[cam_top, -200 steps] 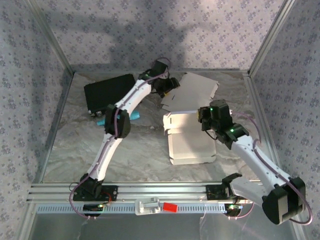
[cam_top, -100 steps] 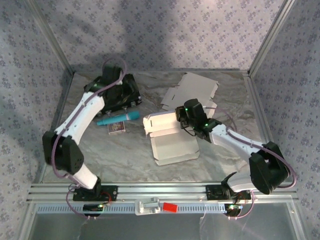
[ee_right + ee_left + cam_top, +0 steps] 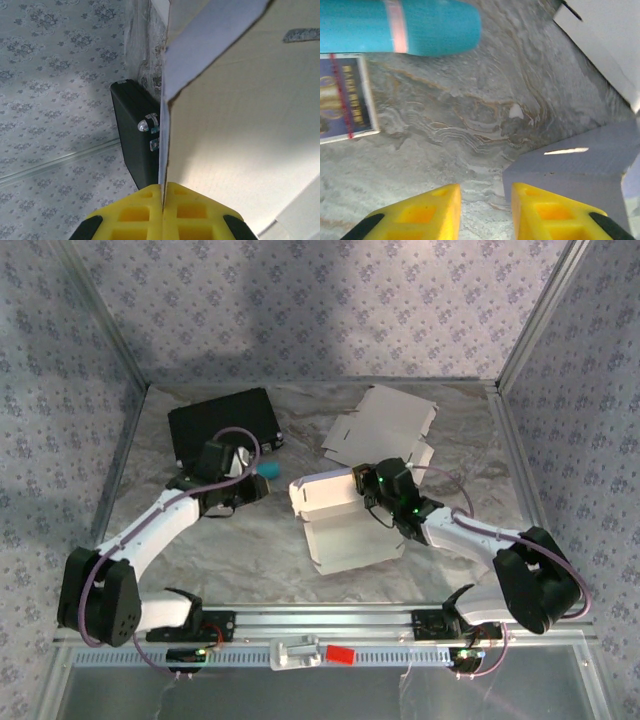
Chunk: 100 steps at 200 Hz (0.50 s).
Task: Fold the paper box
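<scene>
Paper box point(image 3: 350, 535) sits mid-table point(image 3: 250, 555), part-folded: base flat, rear wall stood up, one end flap turned in. Front + other side walls look unraised and the lid isn't closed, so approx early-to-mid by my read. Right gripper point(image 3: 163, 210) is pressed together on the raised wall's edge, pinching the card. Left gripper point(image 3: 482, 215) hangs low over the table, jaws part-spread, empty, nr teal tube point(image 3: 420, 25) & printed card pack point(image 3: 342, 97). Spare flat blank point(image 3: 385, 420) lies behind. Box's right side is hidden by the arm; crease detail is unclear.
</scene>
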Tool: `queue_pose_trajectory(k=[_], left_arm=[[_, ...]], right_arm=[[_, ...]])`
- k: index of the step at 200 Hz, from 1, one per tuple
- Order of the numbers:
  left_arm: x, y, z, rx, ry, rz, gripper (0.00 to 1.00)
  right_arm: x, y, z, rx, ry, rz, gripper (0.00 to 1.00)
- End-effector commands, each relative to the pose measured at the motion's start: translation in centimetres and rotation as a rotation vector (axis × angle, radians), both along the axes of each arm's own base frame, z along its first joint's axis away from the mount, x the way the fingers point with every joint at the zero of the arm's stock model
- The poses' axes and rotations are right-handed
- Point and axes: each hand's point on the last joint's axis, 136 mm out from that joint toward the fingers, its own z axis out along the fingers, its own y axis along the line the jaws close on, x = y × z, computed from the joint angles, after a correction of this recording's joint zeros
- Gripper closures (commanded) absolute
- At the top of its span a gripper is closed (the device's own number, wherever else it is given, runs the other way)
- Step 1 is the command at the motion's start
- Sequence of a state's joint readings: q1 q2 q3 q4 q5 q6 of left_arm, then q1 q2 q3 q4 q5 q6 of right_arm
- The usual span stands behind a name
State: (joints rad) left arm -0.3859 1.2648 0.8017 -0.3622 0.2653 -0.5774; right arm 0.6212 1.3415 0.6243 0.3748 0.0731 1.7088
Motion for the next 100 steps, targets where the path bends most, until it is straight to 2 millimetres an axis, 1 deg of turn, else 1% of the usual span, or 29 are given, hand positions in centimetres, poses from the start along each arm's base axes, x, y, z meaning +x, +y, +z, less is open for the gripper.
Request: queue_pose_trajectory(k=[1, 22, 49, 59, 75, 100], left_arm=[[0.0, -3.2, 1.5, -0.021, -0.201, -0.203, 0.69], [-0.3, -4.5, 0.7, -0.002, -0.244, -0.261, 0.68], [-0.3, -4.7, -0.3, 0.011, -0.268, -0.287, 0.67], [-0.3, -5.0, -0.4, -0.001, -0.292, -0.3, 0.66], [-0.9, -6.0, -0.2, -0.042, -0.334, -0.358, 0.65], [-1.8, -6.8, -0.6, -0.034, -0.378, -0.44, 0.63]], right_arm=[[0.1, 0.1, 0.4, -0.008, -0.04, 0.019, 1.0], [0.1, 0.2, 0.4, -0.003, -0.047, 0.026, 1.0], [0.2, 0.0, 0.4, -0.003, -0.049, 0.017, 1.0], [0.2, 0.0, 0.5, 0.001, -0.049, 0.017, 1.0], [0.3, 0.1, 0.6, 0.004, -0.05, 0.021, 1.0], [0.4, 0.1, 0.6, 0.004, -0.048, 0.018, 1.0]])
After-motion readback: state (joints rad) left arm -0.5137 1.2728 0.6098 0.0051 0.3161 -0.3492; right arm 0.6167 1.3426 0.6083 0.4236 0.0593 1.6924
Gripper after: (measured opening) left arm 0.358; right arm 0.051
